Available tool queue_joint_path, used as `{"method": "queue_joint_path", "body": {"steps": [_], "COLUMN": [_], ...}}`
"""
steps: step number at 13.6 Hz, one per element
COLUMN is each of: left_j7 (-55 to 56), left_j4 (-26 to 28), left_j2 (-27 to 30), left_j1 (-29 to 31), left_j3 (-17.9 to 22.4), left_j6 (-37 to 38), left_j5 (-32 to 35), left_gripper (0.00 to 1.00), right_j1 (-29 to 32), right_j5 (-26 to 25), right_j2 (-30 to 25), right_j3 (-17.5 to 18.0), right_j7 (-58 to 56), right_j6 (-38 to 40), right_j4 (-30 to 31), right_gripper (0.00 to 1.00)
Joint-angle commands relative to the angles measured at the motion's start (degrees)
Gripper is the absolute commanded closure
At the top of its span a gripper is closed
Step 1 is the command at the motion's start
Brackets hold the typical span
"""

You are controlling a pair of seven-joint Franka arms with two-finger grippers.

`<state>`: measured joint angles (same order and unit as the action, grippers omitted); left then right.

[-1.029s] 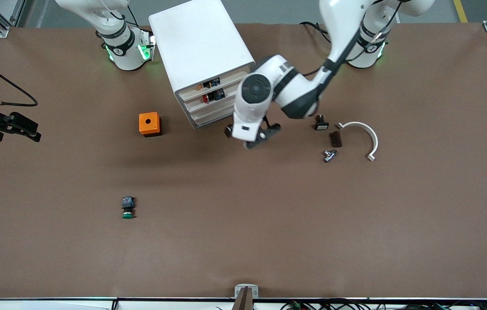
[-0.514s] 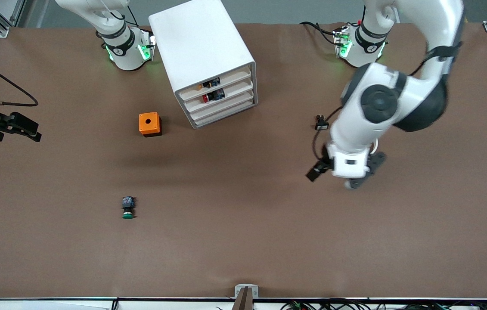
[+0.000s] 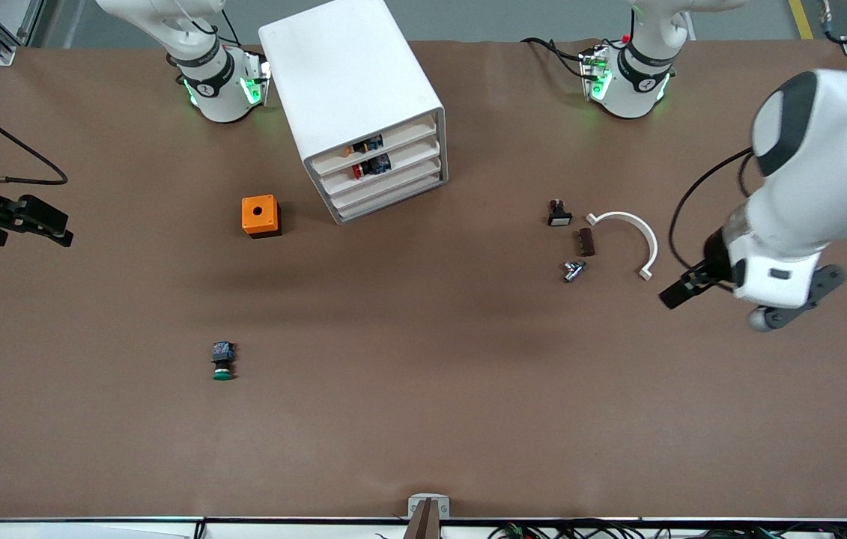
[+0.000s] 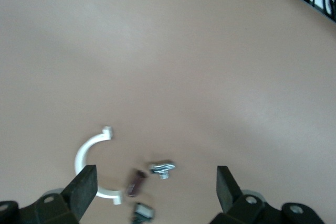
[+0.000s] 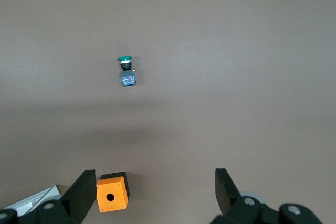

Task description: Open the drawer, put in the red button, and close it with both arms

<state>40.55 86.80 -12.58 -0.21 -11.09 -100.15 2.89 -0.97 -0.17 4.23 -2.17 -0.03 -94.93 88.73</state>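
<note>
Brown table [image 3: 423, 419] seen from above. At nine o'clock, the right gripper [image 5: 152, 182] hangs over the table edge, fingers spread wide, holding nothing. A green button [image 3: 222, 361] lies at seven o'clock and an orange box [image 3: 260, 215] sits beside the white cabinet [image 3: 348, 75] at twelve. The drawer [image 3: 401, 157] looks pushed in flush, with the red button [image 3: 356, 172] visible inside. The task seems finished; at most a check that the drawer is shut. At three o'clock, the left gripper [image 4: 155, 182] hovers wide open and empty near a white curved piece [image 3: 636, 236].
</note>
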Motion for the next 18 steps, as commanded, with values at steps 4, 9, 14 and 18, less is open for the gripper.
{"method": "queue_joint_path", "body": {"steps": [4, 9, 14, 18], "left_j7": [-13.9, -14.3, -16.2, -17.6], "left_j4": [-2.7, -2.7, -2.9, -3.7], "left_j2": [6.7, 9.6, 9.6, 9.6], "left_j1": [5.7, 5.7, 5.9, 6.0], "left_j3": [-0.7, -1.3, -0.9, 0.3], "left_j6": [13.3, 17.5, 17.8, 18.0], "left_j5": [0.8, 0.1, -0.3, -1.8], "left_gripper": [0.00, 0.00, 0.00, 0.00], "right_j1": [0.8, 0.7, 0.4, 0.4], "right_j5": [-0.3, -0.3, -0.9, -0.9], "right_j2": [-1.4, -1.4, -1.3, -1.2], "right_j3": [0.7, 0.8, 0.8, 0.8], "right_j7": [0.1, 0.1, 0.0, -0.1], "right_j6": [-0.3, -0.2, -0.1, -0.2], "right_j4": [1.1, 1.1, 1.0, 1.0], "right_gripper": [0.00, 0.00, 0.00, 0.00]}}
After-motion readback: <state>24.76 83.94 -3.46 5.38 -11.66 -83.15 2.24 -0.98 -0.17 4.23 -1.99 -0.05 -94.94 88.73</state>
